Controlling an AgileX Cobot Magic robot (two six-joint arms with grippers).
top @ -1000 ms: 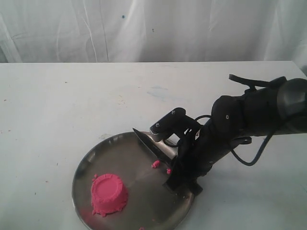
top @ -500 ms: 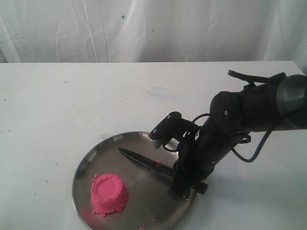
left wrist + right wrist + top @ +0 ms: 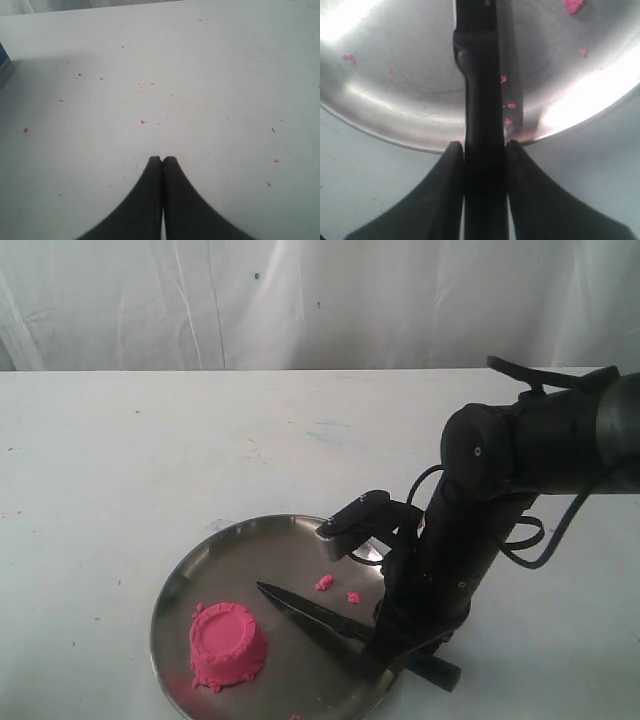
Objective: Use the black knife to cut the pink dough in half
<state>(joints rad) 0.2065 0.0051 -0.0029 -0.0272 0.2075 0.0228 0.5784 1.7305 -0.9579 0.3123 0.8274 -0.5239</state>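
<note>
White table [image 3: 120,460] bears one steel plate [image 3: 255,555] holding one pink dough [image 3: 228,643] (plus two crumbs [image 3: 324,583]). Right gripper [image 3: 484,146] clamps the black knife [image 3: 300,608]; left gripper [image 3: 162,159] has its jaws pressed together.

White table [image 3: 120,460] w/ round steel plate [image 3: 262,558] + scattered tiny pink crumbs [image 3: 143,121]
</note>
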